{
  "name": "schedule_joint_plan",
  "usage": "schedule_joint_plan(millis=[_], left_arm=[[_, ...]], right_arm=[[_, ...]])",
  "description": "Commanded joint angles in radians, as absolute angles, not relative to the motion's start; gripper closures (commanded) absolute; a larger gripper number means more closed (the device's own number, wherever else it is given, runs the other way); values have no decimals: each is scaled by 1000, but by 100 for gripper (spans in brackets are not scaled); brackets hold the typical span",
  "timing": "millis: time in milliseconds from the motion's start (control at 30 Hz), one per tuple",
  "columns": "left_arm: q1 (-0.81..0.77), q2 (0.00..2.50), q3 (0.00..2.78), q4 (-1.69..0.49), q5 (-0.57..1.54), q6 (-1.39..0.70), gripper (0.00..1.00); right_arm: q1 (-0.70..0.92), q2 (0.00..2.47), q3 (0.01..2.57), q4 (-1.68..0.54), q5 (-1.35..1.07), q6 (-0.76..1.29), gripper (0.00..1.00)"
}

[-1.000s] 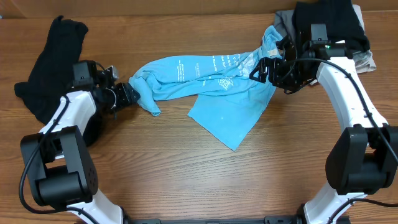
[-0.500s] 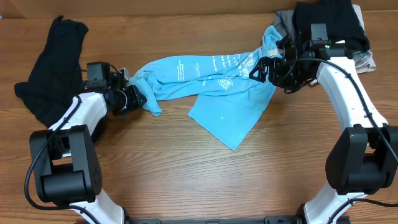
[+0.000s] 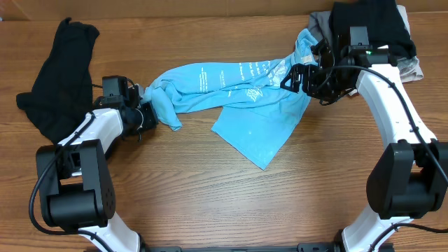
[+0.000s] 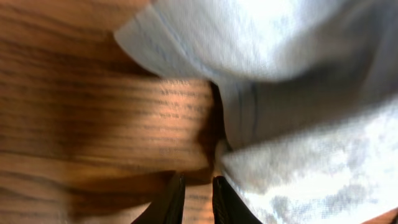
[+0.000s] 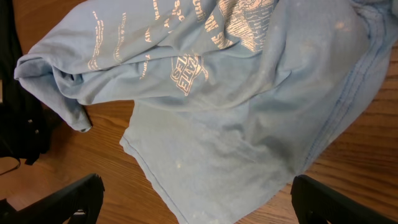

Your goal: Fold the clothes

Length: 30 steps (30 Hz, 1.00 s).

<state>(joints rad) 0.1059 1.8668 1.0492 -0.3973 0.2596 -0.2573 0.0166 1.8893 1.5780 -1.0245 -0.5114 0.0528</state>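
The light blue T-shirt [image 3: 238,91] with white lettering lies crumpled across the middle of the table. My left gripper [image 3: 148,115] is low at the shirt's left end. In the left wrist view its fingers [image 4: 175,200] stand almost together, with only a slit of bare wood between them, and the shirt's hem [image 4: 261,155] lies just past the right fingertip. My right gripper [image 3: 292,78] hovers over the shirt's right part, its jaws wide open and nothing between them [image 5: 202,205]. The shirt [image 5: 205,93] fills much of that view.
A black garment [image 3: 56,77] lies at the far left. At the back right a grey garment [image 3: 320,21] and another black one [image 3: 371,24] are piled behind the right arm. Bare wooden table [image 3: 210,189] stretches along the front.
My left gripper has slid right to the shirt's left end and its jaws have narrowed to a slit. The right arm and the shirt have stayed put.
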Motion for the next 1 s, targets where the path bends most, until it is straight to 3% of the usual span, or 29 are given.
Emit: schedule_joint_plan(millis=[0,133,233,400,500,700,967], left_arm=[[102,1893,1034,-374,215,-305,80],[99,1893,1034,-337,271,-315,78],[88,1894,1034,-296,326,-303,57],[55,1894,1034,-250,339,-278,45],[33,1894,1034,-234,337,-265,48],[9,1897,1034,-195,332,-266,64],[9,1897,1034,-197,331,-266,73]], right_arm=[[19,1885,1575,-1021,-514,56,0],[19,1885,1575,-1017,-514,56,0],[19,1885,1575,-1008,-514,56,0],[19,1885,1575,-1007,-514,56,0],[19,1886,1575,-1006,-514,56,0],[19,1887,1575,-1003,-514,56,0],[19,1887,1575,-1003,-514,56,0]])
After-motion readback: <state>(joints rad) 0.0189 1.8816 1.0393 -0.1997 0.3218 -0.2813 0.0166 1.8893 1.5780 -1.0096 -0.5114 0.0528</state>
